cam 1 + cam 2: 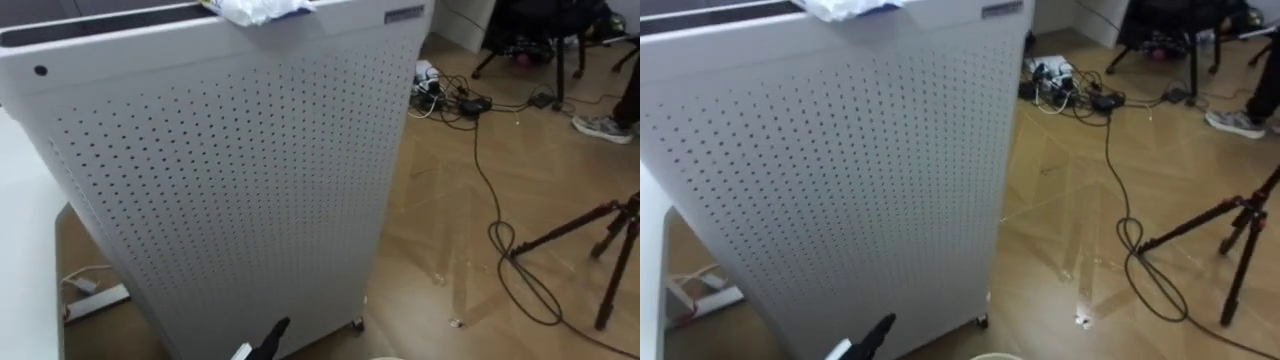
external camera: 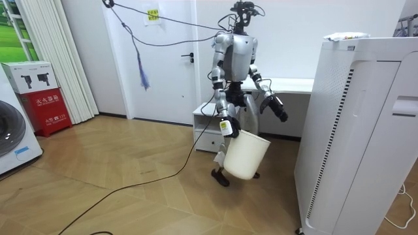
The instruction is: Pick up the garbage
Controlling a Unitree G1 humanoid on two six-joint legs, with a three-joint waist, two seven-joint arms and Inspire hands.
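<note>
On top of the white perforated cabinet (image 1: 250,180), crumpled white garbage (image 1: 255,10) is lying. Our right hand (image 2: 225,126) is gripping a white bucket (image 2: 245,156) by its rim; our left hand (image 1: 272,335) is holding its fingers open.

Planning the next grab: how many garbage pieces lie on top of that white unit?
1: a crumpled wrapper on the white perforated unit, at the edge of its top nearest the robot. More may be hidden further back.
</note>
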